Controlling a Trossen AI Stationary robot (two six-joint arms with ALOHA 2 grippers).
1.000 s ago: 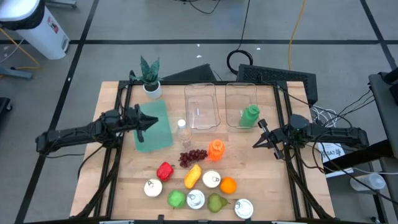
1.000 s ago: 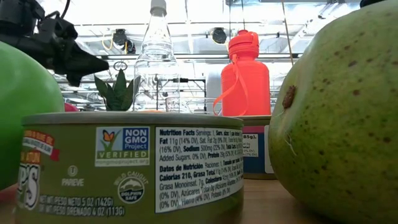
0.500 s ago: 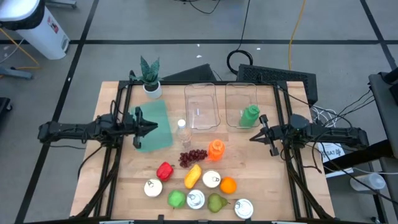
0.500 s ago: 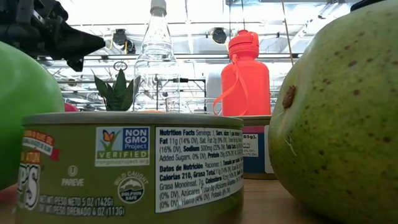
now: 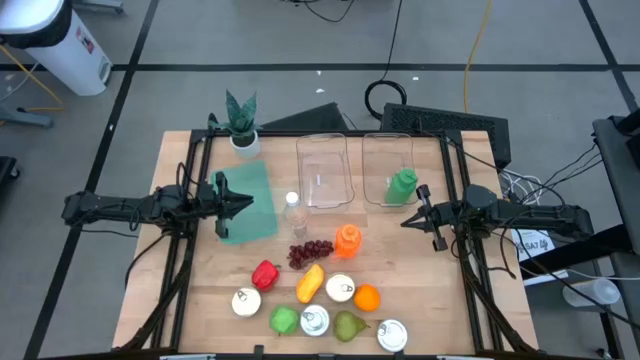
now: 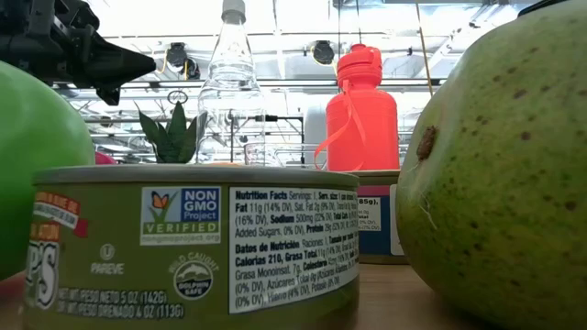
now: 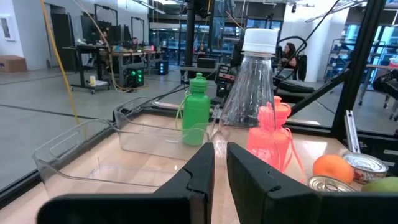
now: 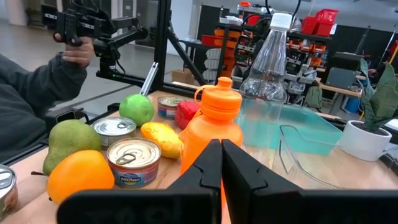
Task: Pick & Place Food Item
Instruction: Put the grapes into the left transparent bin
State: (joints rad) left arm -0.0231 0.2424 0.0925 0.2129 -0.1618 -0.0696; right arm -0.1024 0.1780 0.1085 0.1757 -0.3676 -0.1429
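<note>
**Inspector:** High view first. Where do the claws stand against the food?

**Assistant:** The left gripper (image 5: 243,204) hangs over the teal mat (image 5: 247,203), fingers together, holding nothing. The right gripper (image 5: 410,218) sits just beside the green bottle (image 5: 402,185), which stands in the right clear tray (image 5: 387,168); fingers together, also empty. The food lies at the near edge, between the two: grapes (image 5: 311,252), red pepper (image 5: 264,274), yellow item (image 5: 310,283), orange (image 5: 367,297), green apple (image 5: 285,319), pear (image 5: 348,325), among several cans (image 5: 340,288). The task names no item. I judge the grapes about equally near both claws; the yellow item's long axis runs slantwise, toward the trays.

**Inspector:** Low view?

**Assistant:** A can (image 6: 193,243) fills the foreground, reading "NON GMO Project VERIFIED", "Nutrition Facts", "DOLPHIN SAFE". The pear (image 6: 500,174) stands beside it.

**Inspector:** Left wrist view?

**Assistant:** Fingers nearly touching; the clear bottle (image 7: 249,87) stands straight ahead.

**Inspector:** Right wrist view?

**Assistant:** Fingers together, pointing at the orange bottle (image 8: 214,127); the food lies to one side of it. A person's hand (image 8: 78,53) holds a controller beyond the table.
</note>
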